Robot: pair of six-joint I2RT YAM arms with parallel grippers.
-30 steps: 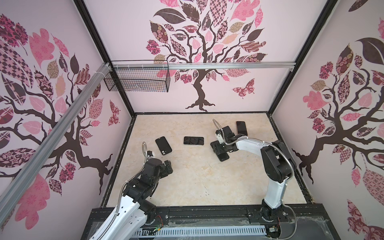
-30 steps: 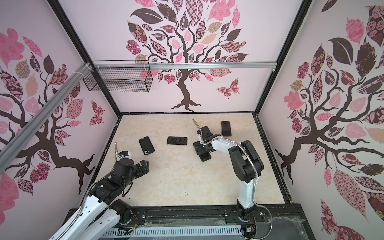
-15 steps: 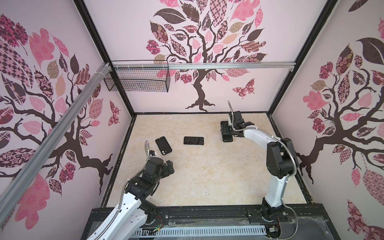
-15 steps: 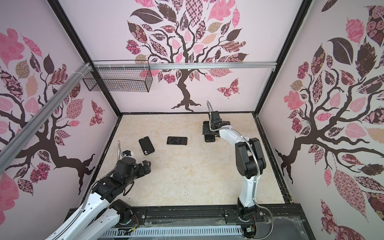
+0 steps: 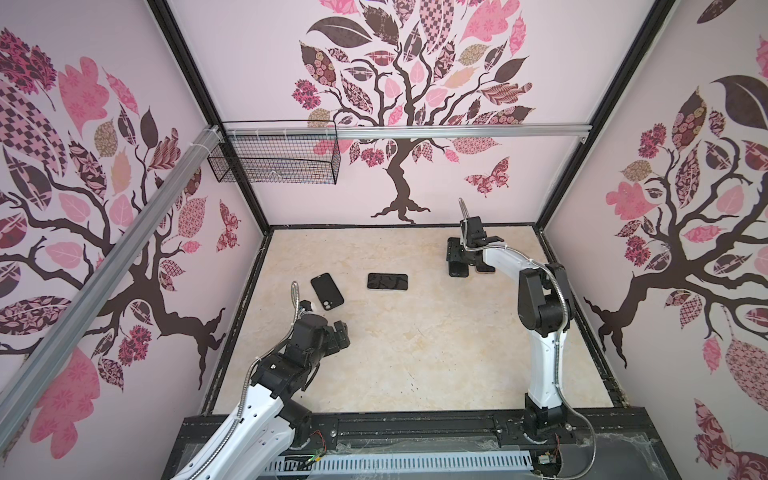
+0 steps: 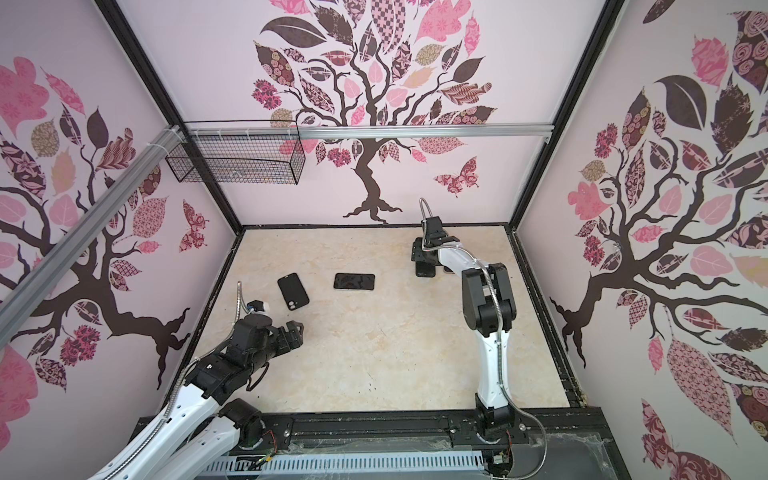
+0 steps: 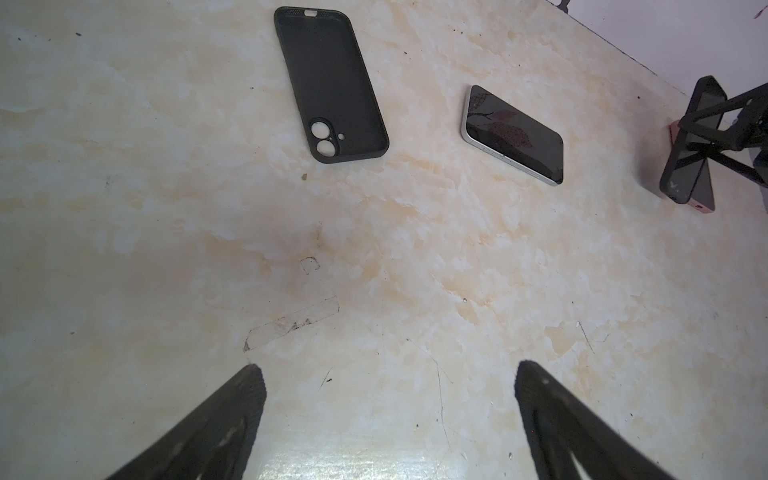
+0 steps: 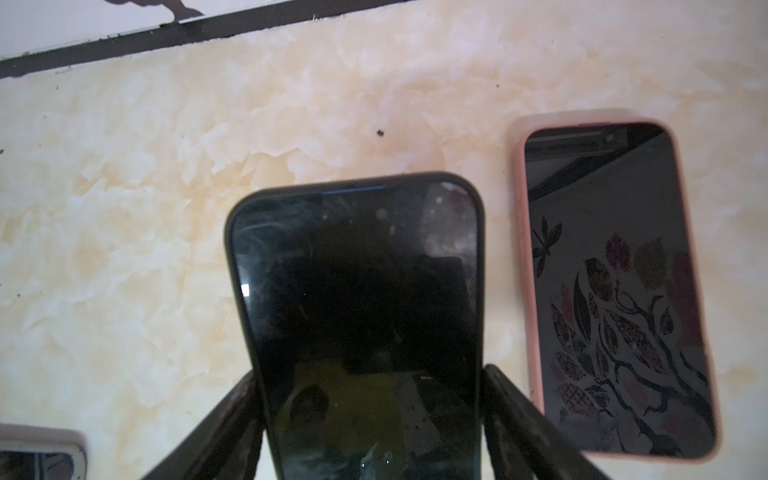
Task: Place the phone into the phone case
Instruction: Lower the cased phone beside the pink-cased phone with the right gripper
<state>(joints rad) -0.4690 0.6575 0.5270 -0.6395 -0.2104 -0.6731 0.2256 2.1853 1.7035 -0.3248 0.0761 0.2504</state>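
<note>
In both top views the right arm (image 5: 505, 259) hides most of the pink-cased phone (image 5: 485, 269).

Over my bench's (image 5: 415, 353) far left corner a wire basket (image 5: 272, 158) hangs from a silver rail (image 5: 457, 132), beside a tree decal (image 5: 400, 183).

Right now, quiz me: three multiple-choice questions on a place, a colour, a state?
1. Where lies the empty matte-black phone case? A) in the wire basket B) on the marbled table, left of the bare silver-edged phone C) held aloft
2. Beside the right gripper, the flat-lying cased phone wears: A) pink B) green C) white
3. That gripper is: A) open, empty B) shut on a black-cased phone C) holding a cup
B: it lies flat there. A: pink rim frames its screen. B: both jaws clamp the phone's sides.
</note>
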